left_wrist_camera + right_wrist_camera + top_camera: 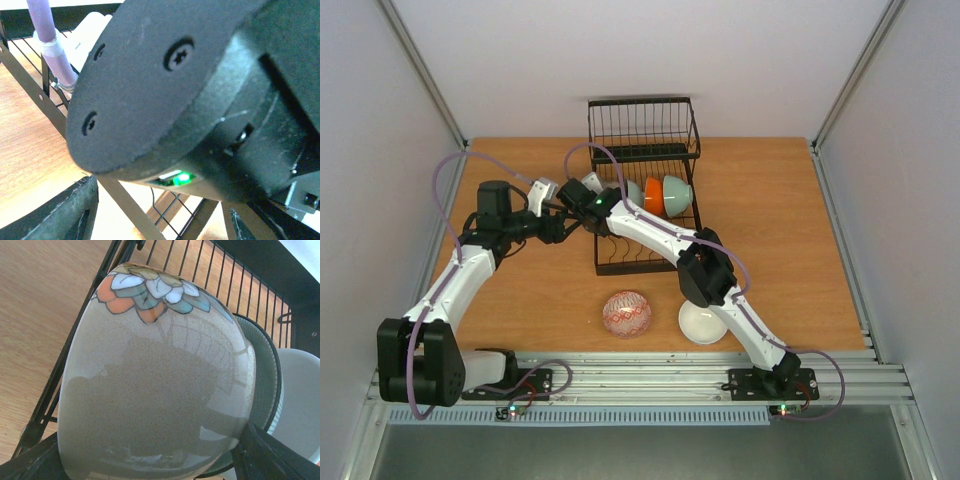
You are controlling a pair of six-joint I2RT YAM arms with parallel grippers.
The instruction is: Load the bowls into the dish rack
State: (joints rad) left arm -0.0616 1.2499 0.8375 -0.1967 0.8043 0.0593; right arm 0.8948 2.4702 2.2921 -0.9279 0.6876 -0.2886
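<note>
You are holding the flowered bowl (pixel 160 390) in your right claw (pixel 150 462), whose fingers are spread wide and pressing on either side of it. The bowl is hanging on edge at the left side of the rack (pixel 640 125). It is just in front of a green bowl (pixel 270 385) that is standing in the slots, with a pale bowl (pixel 300 400) behind that. I can't tell whether the flowered bowl is touching the wires. From above, an orange bowl (pixel 654 197) is standing in the same row too.

You are setting this one down, I judge. Lower it slowly, on edge and parallel to the green bowl, aiming for the free slot beside it. Glazed ceramic is likely slippery, so don't loosen the grip until you are seeing the bowl settle between the wires. Open only a little, then draw straight back so that no finger is tipping it into its neighbour.

Your left claw (pixel 155 220) is standing open with nothing in it. It is close against the right arm's wrist (pixel 175 90), which is blocking most of that camera. Move it clear first, because the arms are crowding each other at the rack's corner.

Two bowls are waiting on the table (pixel 770 230): a patterned one (pixel 627 313) upside down and a white one (pixel 702 322).
</note>
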